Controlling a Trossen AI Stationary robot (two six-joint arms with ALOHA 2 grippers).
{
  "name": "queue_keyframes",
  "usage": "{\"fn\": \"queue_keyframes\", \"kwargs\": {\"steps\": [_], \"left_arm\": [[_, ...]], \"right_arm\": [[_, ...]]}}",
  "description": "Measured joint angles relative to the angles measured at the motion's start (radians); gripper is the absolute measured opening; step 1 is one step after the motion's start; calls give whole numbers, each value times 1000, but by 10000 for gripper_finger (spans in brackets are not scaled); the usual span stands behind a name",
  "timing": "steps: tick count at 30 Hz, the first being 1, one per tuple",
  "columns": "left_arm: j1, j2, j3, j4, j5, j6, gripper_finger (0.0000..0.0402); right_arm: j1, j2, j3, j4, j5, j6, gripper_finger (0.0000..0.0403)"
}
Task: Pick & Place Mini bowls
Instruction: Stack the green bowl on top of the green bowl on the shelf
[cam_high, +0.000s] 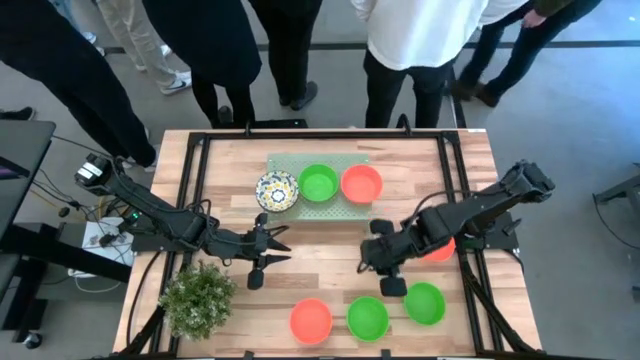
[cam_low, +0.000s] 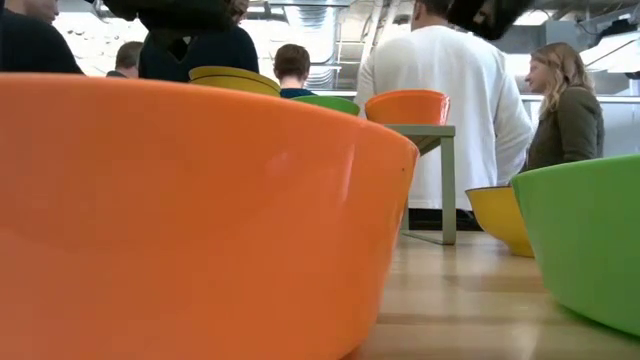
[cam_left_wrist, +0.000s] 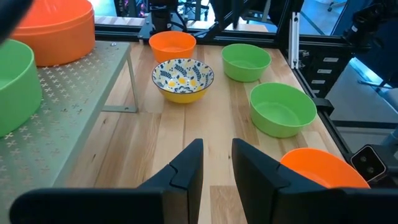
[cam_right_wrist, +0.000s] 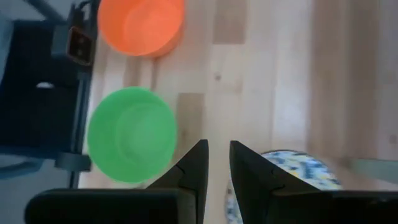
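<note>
Three bowls (cam_high: 319, 184) sit on the stand (cam_high: 352, 210); more sit near the table's (cam_high: 330, 270) front. Both grippers, left (cam_high: 268, 255) and right (cam_high: 385, 268), hang above the middle, fingers nearly together, holding nothing.

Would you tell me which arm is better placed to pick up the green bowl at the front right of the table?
The right: its gripper hangs right beside that green bowl, while the left gripper sits across the table, near the plant.

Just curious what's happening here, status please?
Left gripper open, empty, mid-table. Right gripper open, empty, by a floral bowl. Three bowls on the stand. Nothing in the way.
</note>
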Motion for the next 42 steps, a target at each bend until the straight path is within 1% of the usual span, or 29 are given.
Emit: {"fn": "queue_keyframes", "kwargs": {"steps": [2,5,9,14,17,21,24,27,31,38,42], "left_arm": [[0,0,0,0,0,0,85],[0,0,0,1,0,0,85],[0,0,0,4,0,0,85],[0,0,0,7,0,0,85],[0,0,0,11,0,0,85],[0,0,0,12,0,0,85],[0,0,0,12,0,0,85],[0,0,0,12,0,0,85],[0,0,0,13,0,9,85],[0,0,0,13,0,16,85],[0,0,0,14,0,16,85]], "right_arm": [[17,1,-32,53,-13,2,61],[35,26,-45,121,-24,2,61],[44,101,-46,159,-70,24,61],[42,247,-43,150,-214,46,61],[39,315,-15,139,-257,23,61],[29,376,41,98,-266,20,61],[27,395,73,94,-265,20,61],[29,396,76,92,-258,20,61],[30,394,76,69,-213,19,61],[31,394,76,69,-184,17,61],[31,394,72,75,-186,17,61]]}}
